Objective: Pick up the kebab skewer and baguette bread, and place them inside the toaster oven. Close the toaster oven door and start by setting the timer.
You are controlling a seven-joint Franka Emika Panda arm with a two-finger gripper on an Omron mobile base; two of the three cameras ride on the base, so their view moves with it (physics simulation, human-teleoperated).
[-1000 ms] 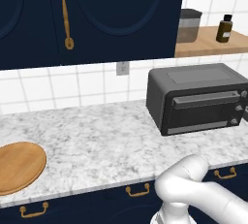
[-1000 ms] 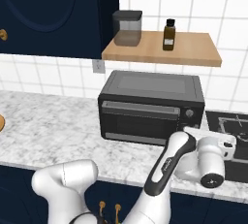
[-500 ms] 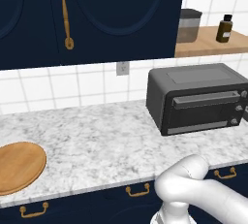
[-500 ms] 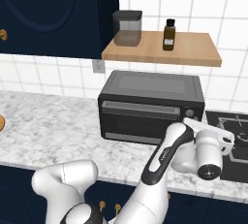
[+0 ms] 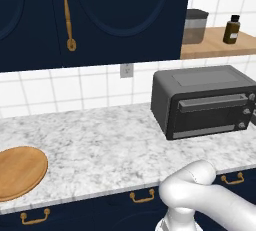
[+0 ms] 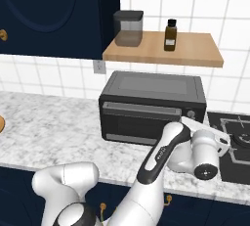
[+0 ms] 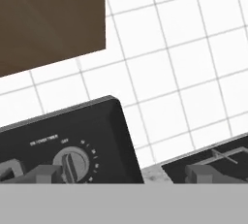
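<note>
Fingers (image 7: pixel 116 173) stood wide open with nothing between them; both dark tips showed at the bottom of the hand view, one in front of the toaster oven's (image 7: pixel 63 143) knob (image 7: pixel 72 164) and one over by the stovetop (image 7: pixel 213 160). In the right base view the hand sat low in front of the toaster oven's (image 6: pixel 151 105) right end, near the stovetop (image 6: pixel 234 146), apart from the front panel as far as I could tell. Toaster oven (image 5: pixel 205 102) sat on the marble tabletop (image 5: pixel 100 150) against the tiled wall, toaster oven door (image 5: pixel 207 115) shut and upright, bar handle along its top edge, small knobs in a column down the right side. Round wooden board (image 5: pixel 20 172) lay at the far left of the tabletop, well apart from the toaster oven, bare on the part in view. Wooden shelf (image 6: pixel 161 51) above the toaster oven carried a grey canister (image 6: pixel 128 27) and a brown bottle (image 6: pixel 170 35), side by side but apart. Navy cupboards (image 5: pixel 100 20) with a brass handle (image 5: pixel 67 15) hung to the left of the shelf.
</note>
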